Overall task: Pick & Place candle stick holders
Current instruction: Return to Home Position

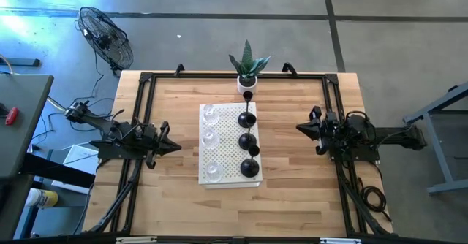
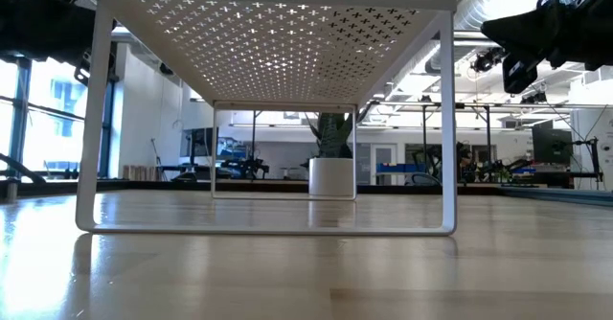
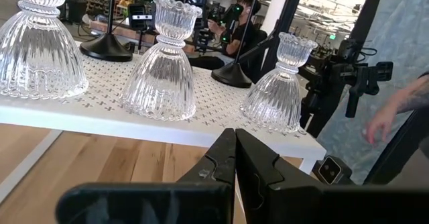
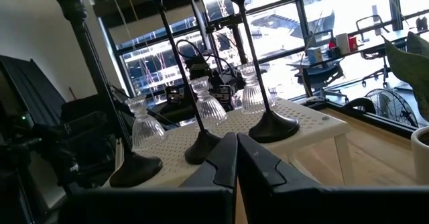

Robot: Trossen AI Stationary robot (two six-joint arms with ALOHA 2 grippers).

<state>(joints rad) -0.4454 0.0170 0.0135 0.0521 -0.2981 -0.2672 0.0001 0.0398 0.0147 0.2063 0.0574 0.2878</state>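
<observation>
A white perforated stand sits mid-table. On its top, three clear ribbed glass candle stick holders stand upright in a row on the left side. Several black ones, with domed bases and thin stems, stand in a row on the right side. The left wrist view shows the glass ones close up. The right wrist view shows the black ones in front. My left gripper is shut, left of the stand. My right gripper is shut, right of it. Both hold nothing.
A white pot with a green plant stands at the table's far edge, behind the stand. Black frame rails run along the table's sides. A fan stands on the floor beyond the far left corner. A person's hand shows beyond the table.
</observation>
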